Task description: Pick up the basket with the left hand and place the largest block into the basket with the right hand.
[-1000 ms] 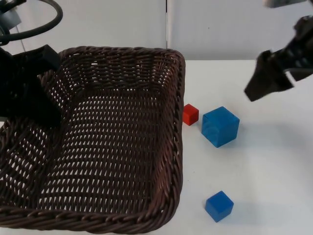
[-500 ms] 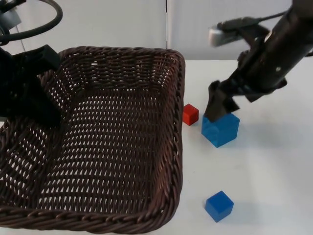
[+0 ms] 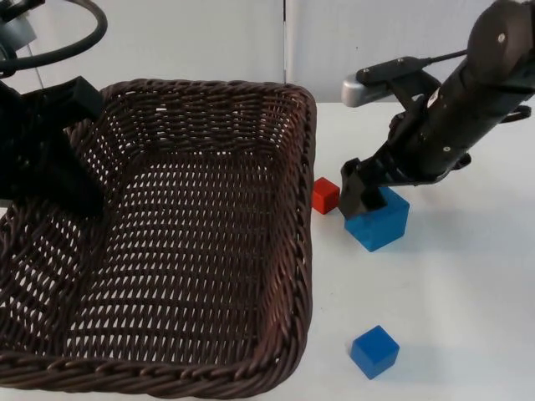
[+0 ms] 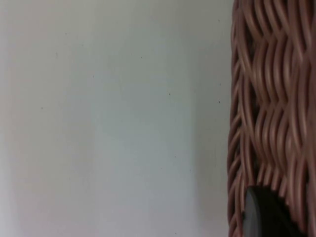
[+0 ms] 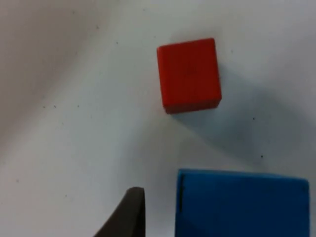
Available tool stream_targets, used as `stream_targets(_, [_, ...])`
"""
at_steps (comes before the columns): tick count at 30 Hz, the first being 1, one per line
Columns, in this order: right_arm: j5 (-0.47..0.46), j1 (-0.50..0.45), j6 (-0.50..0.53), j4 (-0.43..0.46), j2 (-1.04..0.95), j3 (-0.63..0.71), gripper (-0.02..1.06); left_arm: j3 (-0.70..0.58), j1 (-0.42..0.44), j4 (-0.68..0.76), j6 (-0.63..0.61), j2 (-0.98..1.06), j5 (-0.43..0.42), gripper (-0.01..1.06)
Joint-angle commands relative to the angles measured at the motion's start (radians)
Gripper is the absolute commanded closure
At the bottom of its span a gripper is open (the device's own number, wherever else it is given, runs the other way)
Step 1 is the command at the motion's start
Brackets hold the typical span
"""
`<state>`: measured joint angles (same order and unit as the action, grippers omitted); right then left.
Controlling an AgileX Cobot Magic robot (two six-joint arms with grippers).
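White tabletop (image 3: pixel 468 284) meets a grey wall. On it, the large blue cube (image 3: pixel 378 219) sits turned corner-forward, its top partly hidden by the right gripper (image 3: pixel 361 194), fingers spread beside it. Just left lies a small red cube (image 3: pixel 325 195); nearer, a small blue cube (image 3: pixel 374 351). Left gripper (image 3: pixel 50 159) grasps the wicker basket (image 3: pixel 167 242), its near rim cut off.

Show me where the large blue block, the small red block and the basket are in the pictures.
large blue block (image 3: pixel 380 224): top view, on its front face.
small red block (image 5: pixel 189 74): right wrist view, middle of its top face.
basket (image 3: pixel 306 217): top view, on its right rim.
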<state>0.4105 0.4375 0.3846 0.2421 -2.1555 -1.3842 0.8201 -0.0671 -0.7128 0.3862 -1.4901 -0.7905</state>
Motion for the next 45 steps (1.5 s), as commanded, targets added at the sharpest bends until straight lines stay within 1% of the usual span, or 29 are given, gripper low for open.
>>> stream_targets(1, [-0.018, 0.005, -0.009, -0.001, -0.007, -0.004, 0.0, 0.0, -0.001, -0.035, -0.002, 0.014, -0.004, 1.05])
stream_targets(7, [-0.02, 0.005, -0.017, 0.023, -0.033, -0.004, 0.0, 0.0, -0.001, -0.035, -0.002, 0.014, 0.008, 1.05])
stream_targets(10, [-0.024, 0.005, -0.017, 0.025, -0.037, -0.004, 0.03, 0.0, -0.001, -0.035, -0.002, 0.014, 0.017, 1.05])
stream_targets(11, [-0.024, 0.005, -0.028, 0.025, -0.04, -0.004, 0.06, 0.0, -0.001, -0.035, -0.002, 0.014, 0.017, 1.05])
stream_targets(13, [-0.031, 0.005, -0.036, 0.025, -0.04, -0.004, 0.21, 0.0, -0.001, -0.035, -0.002, 0.014, 0.017, 1.05])
stream_targets(14, [-0.031, 0.005, -0.036, 0.025, -0.04, -0.004, 0.21, 0.0, -0.001, -0.035, -0.002, 0.014, 0.017, 1.05])
stream_targets(16, [-0.035, 0.005, -0.036, 0.025, -0.04, -0.004, 0.36, 0.0, -0.001, -0.035, -0.002, 0.014, 0.017, 1.05])
stream_targets(17, [-0.035, 0.005, -0.036, 0.025, -0.04, -0.004, 0.4, 0.0, -0.001, -0.035, -0.002, 0.014, 0.017, 1.05])
stream_targets(18, [-0.035, 0.005, -0.036, 0.025, -0.04, -0.004, 0.52, 0.0, -0.001, -0.035, -0.002, 0.014, 0.017, 1.05])
stream_targets(19, [-0.033, 0.005, -0.036, 0.025, -0.04, -0.004, 0.61, 0.0, -0.001, -0.035, -0.002, 0.014, 0.017, 1.05])
stream_targets(20, [-0.033, 0.005, -0.036, 0.025, -0.04, -0.004, 0.61, 0.0, -0.001, -0.035, -0.002, 0.014, 0.017, 1.05])
stream_targets(22, [-0.023, 0.005, -0.036, 0.025, -0.04, -0.004, 0.79, 0.0, -0.001, -0.035, -0.002, 0.014, 0.017, 1.05])
stream_targets(25, [0.02, 0.005, -0.036, 0.025, -0.022, -0.004, 1.01, 0.0, -0.001, -0.035, -0.002, 0.014, 0.017, 1.05])
stream_targets(26, [0.02, 0.005, -0.036, 0.025, -0.022, -0.004, 1.01, 0.0, -0.001, -0.035, -0.002, 0.014, 0.017, 1.05])
stream_targets(27, [0.041, 0.005, -0.036, 0.025, -0.009, -0.004, 1.05, 0.0, -0.001, -0.035, -0.002, 0.014, 0.017, 1.05])
stream_targets(29, [0.088, 0.005, -0.036, 0.025, 0.024, -0.004, 1.05, 0.0, -0.001, -0.035, -0.002, 0.014, 0.017, 1.05])
stream_targets(30, [0.088, 0.005, -0.036, 0.025, 0.024, -0.004, 1.05, 0.0, -0.001, -0.035, -0.002, 0.014, 0.017, 1.05])
stream_targets(34, [0.207, 0.005, -0.036, 0.023, 0.137, -0.004, 1.05, 0.0, -0.001, -0.035, -0.002, 0.014, 0.017, 1.05])
stream_targets(35, [0.207, 0.005, -0.036, 0.023, 0.137, -0.004, 1.05, 0.0, -0.001, -0.035, -0.002, 0.014, 0.017, 1.05])
stream_targets(39, [0.289, 0.005, -0.028, 0.023, 0.266, -0.004, 1.05, 0.0, -0.001, -0.035, -0.002, 0.014, 0.017, 1.05])
stream_targets(40, [0.289, 0.005, -0.028, 0.023, 0.266, -0.004, 1.05, 0.0, -0.001, -0.035, -0.002, 0.014, 0.017, 1.05])
stream_targets(42, [0.325, 0.005, -0.028, 0.023, 0.344, -0.004, 1.05, 0.0, -0.001, -0.035, -0.002, 0.014, 0.012, 1.05])
stream_targets(44, [0.346, 0.005, -0.028, 0.023, 0.405, -0.004, 1.05, 0.0, -0.001, -0.037, -0.002, 0.014, 0.012, 1.05])
stream_targets(45, [0.346, 0.005, -0.028, 0.023, 0.405, -0.004, 1.05, 0.0, -0.001, -0.037, -0.002, 0.014, 0.012, 1.05])
